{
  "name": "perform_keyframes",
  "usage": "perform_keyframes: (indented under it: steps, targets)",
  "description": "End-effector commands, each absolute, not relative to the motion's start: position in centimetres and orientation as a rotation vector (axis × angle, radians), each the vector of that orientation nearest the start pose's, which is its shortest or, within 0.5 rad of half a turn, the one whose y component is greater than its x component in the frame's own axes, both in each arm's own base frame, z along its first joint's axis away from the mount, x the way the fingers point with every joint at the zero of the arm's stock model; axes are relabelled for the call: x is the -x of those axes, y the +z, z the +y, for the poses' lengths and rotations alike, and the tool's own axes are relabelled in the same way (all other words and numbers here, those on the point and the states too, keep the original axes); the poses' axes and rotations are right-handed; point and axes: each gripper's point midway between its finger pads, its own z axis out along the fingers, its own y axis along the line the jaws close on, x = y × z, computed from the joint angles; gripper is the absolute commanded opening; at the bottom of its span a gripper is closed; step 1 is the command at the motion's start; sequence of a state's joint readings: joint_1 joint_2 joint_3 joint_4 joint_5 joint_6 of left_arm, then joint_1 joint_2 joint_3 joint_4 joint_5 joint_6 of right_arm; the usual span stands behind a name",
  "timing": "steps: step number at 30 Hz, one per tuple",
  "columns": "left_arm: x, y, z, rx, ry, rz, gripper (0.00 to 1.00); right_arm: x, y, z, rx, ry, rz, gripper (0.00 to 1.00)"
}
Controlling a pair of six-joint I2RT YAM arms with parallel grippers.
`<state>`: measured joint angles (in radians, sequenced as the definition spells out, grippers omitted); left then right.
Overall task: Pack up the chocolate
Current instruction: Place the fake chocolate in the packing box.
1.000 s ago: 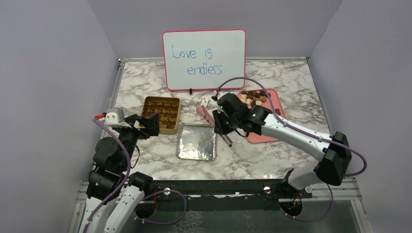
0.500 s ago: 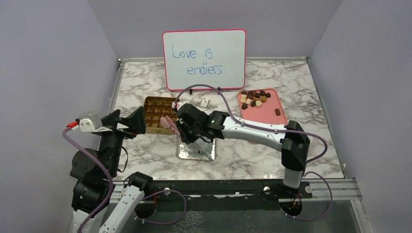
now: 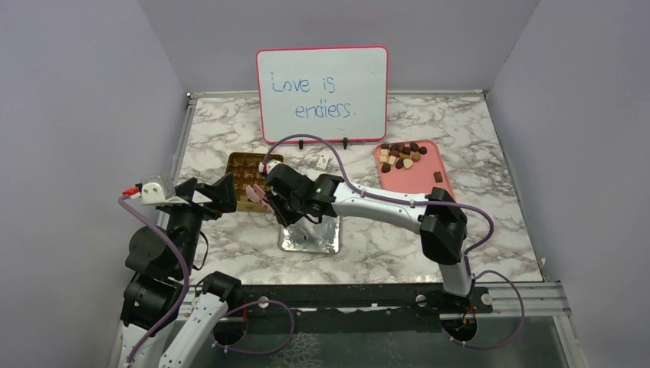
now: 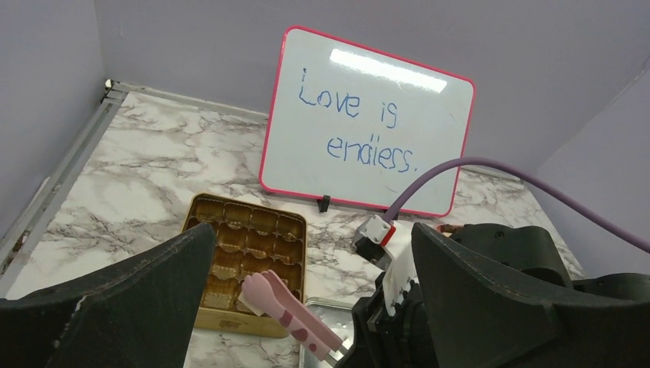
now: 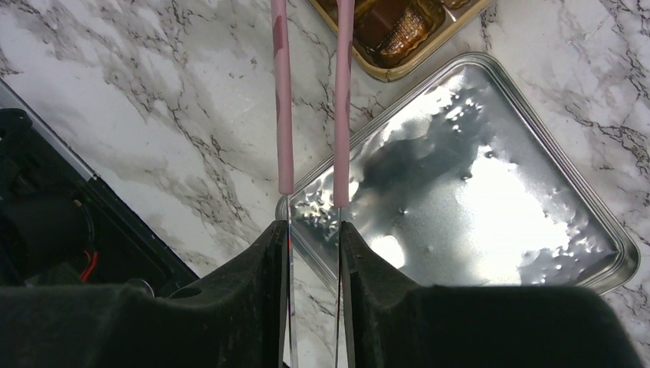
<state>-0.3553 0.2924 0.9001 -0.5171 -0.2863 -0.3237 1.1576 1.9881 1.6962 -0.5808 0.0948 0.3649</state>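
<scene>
A robot lab test booth, plain lilac walls (image 3: 69,115) on three sides, marble-pattern table (image 3: 460,123) with black metal rail (image 3: 345,295) at near edge, small whiteboard (image 3: 322,84) at the back

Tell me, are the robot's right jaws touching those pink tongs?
Touching. The right wrist view shows both arms of the pink tongs pinched between the right jaws.

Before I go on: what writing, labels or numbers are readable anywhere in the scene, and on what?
"Love is endless." in blue handwriting on the pink-framed whiteboard; the last word is loosely written.
Small white tag: too small to read any print.
Gold tin, pink tongs, pink tray: no lettering visible.
</scene>
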Motion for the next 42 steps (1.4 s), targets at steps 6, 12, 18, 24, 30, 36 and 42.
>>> perform_keyframes:
  steps: [6,12,18,24,30,36,42]
  targets:
    - [-18.4,36.3,-2.5,0.215,-0.318,1.465,0.99,-21.4,13.1,46.6,0.926,0.486,2.325,0.38]
    - [-18.7,35.5,-2.8,0.208,-0.316,1.482,0.99,-21.7,13.9,46.1,0.918,0.468,2.308,0.38]
    - [-19.3,34.2,-3.0,0.201,-0.303,1.511,0.99,-21.9,15.1,44.3,0.882,0.413,2.3,0.38]
    - [-20.3,32.3,-4.2,0.234,-0.37,1.57,0.99,-21.4,17.5,41.8,0.843,0.418,2.254,0.37]
    - [-22.0,29.8,-6.8,0.222,-0.452,1.697,0.99,-21.2,18.7,38.5,0.817,0.371,2.212,0.37]
    - [-24.1,27.1,-11.1,0.13,-0.611,1.793,0.99,-20.0,20.3,37.4,0.872,0.438,2.16,0.37]
    - [-26.0,24.0,-14.4,0.045,-0.703,1.944,0.99,-19.3,21.5,36.6,0.87,0.476,2.142,0.37]
